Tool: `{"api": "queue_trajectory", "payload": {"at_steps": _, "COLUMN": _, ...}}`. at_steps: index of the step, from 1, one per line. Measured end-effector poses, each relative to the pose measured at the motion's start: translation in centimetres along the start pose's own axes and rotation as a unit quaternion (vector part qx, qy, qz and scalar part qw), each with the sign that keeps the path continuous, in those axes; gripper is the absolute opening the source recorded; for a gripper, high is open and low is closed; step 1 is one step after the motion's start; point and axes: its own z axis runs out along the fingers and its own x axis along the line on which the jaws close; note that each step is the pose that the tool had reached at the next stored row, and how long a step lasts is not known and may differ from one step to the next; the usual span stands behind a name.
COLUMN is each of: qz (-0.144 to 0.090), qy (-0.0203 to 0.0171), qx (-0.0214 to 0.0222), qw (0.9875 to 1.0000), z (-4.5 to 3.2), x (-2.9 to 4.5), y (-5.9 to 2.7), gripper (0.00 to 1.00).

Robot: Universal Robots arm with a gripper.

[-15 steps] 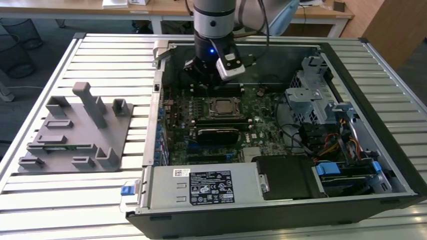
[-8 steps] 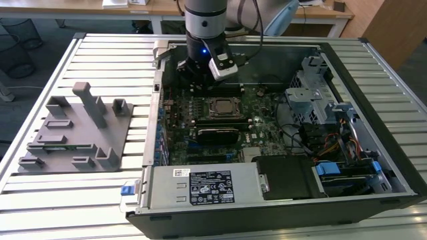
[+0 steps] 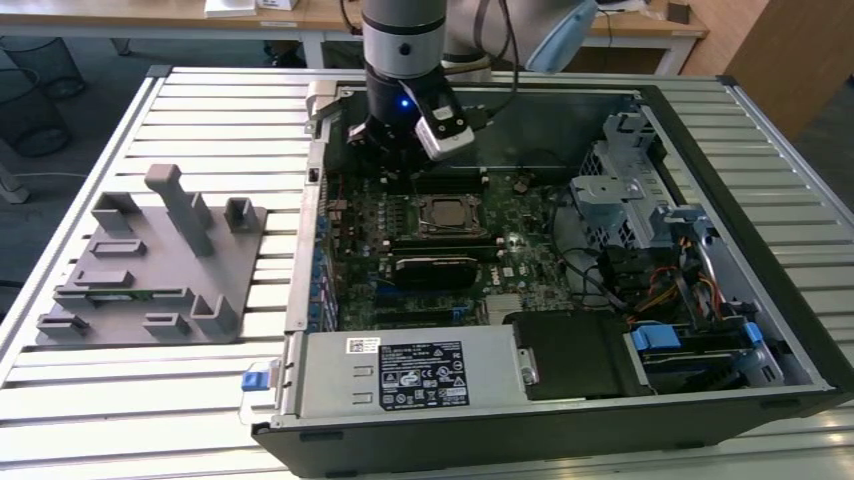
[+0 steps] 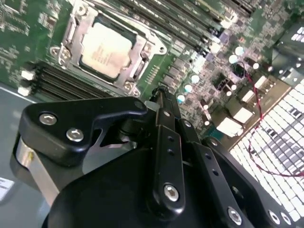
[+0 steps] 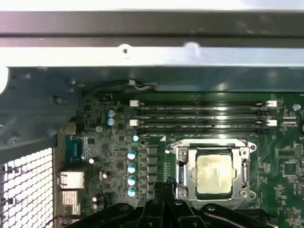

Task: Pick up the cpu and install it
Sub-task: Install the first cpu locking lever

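The cpu (image 3: 441, 213) (image 4: 105, 50) (image 5: 213, 175), a small square chip with a pale silvery top, lies flat inside the black-and-metal socket frame (image 3: 416, 214) (image 5: 183, 171) on the green motherboard. My gripper (image 3: 387, 165) (image 4: 159, 95) (image 5: 166, 184) hangs inside the open computer case, above the board. It is beside the socket, toward the case's rear corner at the exterior view's left. Its black fingers are shut together with nothing between them, and they are apart from the chip.
The computer case (image 3: 747, 150) lies open on a slatted metal table (image 3: 134, 400). Memory slots (image 5: 204, 116) run beside the socket, a black module (image 3: 434, 270) sits nearer the power supply (image 3: 400, 375), and cables and a drive cage (image 3: 627, 190) fill the right. A grey fixture tray (image 3: 147, 260) stands left.
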Motion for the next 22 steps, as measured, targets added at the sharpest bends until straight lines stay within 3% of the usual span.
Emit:
{"api": "queue_trajectory", "payload": {"at_steps": 4, "qz": -0.001, "qy": 0.0, "qx": 0.0, "qw": 1.0, "z": 0.03, "x": 0.12, "y": 0.69, "gripper": 0.11}}
{"api": "queue_trajectory", "payload": {"at_steps": 17, "qz": -0.002, "qy": 0.0, "qx": -0.0001, "qw": 1.0, "z": 0.03, "x": 0.32, "y": 0.73, "gripper": 0.11}}
{"api": "queue_trajectory", "payload": {"at_steps": 22, "qz": -0.03, "qy": 0.0003, "qx": -0.0004, "qw": 0.9996, "z": 0.04, "x": 0.34, "y": 0.73, "gripper": 0.11}}
